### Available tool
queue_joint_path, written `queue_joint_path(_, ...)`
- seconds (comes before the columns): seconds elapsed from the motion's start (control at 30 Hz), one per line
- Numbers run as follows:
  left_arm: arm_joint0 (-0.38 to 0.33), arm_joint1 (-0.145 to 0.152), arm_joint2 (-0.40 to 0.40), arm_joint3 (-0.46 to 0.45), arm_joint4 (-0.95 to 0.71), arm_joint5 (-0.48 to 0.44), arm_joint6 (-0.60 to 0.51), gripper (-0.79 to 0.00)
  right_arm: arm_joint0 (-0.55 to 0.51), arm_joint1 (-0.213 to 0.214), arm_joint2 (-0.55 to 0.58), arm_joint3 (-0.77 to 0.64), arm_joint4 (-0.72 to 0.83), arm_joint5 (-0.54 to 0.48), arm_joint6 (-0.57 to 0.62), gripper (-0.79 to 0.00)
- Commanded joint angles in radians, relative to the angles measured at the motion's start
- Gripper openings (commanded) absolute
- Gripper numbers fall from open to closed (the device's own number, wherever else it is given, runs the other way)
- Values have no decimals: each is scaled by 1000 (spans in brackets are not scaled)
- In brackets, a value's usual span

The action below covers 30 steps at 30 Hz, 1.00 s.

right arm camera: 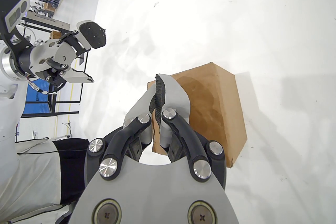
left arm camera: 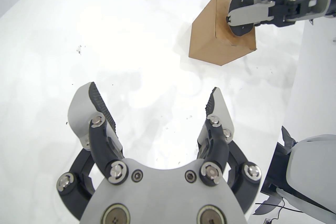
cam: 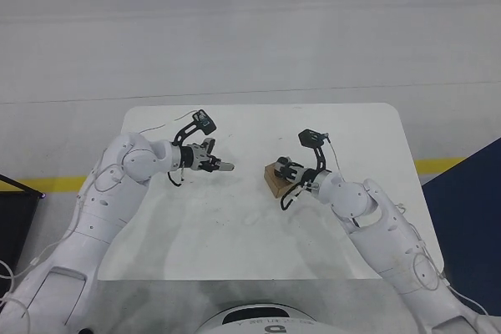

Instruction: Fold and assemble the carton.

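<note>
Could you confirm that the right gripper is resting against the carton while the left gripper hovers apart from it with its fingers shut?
Not quite: the left gripper is open, as the left wrist view shows. The right gripper does rest against the carton, and the left hovers apart from it.

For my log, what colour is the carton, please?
The carton is plain brown, clearest in left wrist view.

Brown carton [cam: 275, 177], folded boxlike, on white table [cam: 234, 242]
</note>
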Motion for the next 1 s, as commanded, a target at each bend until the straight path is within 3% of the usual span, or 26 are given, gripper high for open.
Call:
queue_joint_path(0.0,1,3,-3,-3,-1,-1,-2,0,-5,0,4,-19,-6,2,-10,-785)
queue_joint_path(0.47,2,11,-12,-4,-1,-14,4,0,-33,-3,18,-67,-17,28,-55,-785)
queue_joint_path(0.97,2,11,-12,-4,-1,-14,4,0,-43,2,43,-74,-63,83,0,-785)
